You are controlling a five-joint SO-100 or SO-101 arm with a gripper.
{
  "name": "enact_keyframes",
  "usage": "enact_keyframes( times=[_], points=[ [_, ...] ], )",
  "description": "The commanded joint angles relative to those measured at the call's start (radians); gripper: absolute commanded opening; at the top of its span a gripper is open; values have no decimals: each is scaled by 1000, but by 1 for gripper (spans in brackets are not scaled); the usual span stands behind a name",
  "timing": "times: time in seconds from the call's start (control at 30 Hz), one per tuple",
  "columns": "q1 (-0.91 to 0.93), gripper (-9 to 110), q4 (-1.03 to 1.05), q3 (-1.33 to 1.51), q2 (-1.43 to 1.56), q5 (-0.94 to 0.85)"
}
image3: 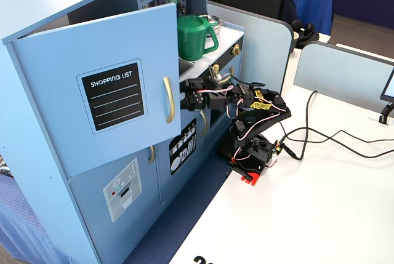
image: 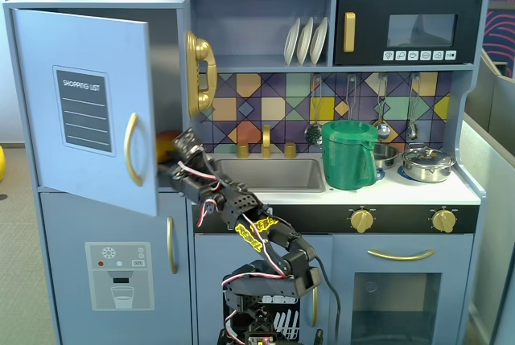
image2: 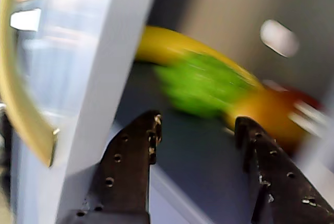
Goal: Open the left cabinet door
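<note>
The left cabinet door (image: 80, 96) is a light-blue panel with a black "SHOPPING LIST" board and a curved gold handle (image: 133, 149). It stands partly swung open in both fixed views (image3: 104, 85). My gripper (image: 180, 149) is open and empty just behind the door's free edge, at handle height (image3: 184, 98). In the wrist view the door's edge (image2: 104, 67) and handle (image2: 21, 104) lie left of the open gripper (image2: 195, 125). The left finger (image2: 130, 166) is close against the edge. Blurred yellow, green and red toy food (image2: 209, 85) lies inside the cabinet ahead.
Below is a door with a water-dispenser picture (image: 121, 273). A sink (image: 269, 174), green pitcher (image: 348, 154) and steel pot (image: 426, 164) sit on the counter to the right. The microwave (image: 406, 31) is top right. The arm's base stands on a white table (image3: 320, 202) with cables.
</note>
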Motion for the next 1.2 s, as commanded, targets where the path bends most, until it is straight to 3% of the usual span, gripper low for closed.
enact_keyframes(
  times=[0.0,0.27,0.63,0.83,1.17],
  points=[
    [-97,9,-71,35,37,-51],
    [-279,9,-207,107,15,-114],
    [-350,8,-270,147,-12,-152],
    [-48,8,-166,115,14,-40],
    [515,8,353,132,242,224]
  ],
)
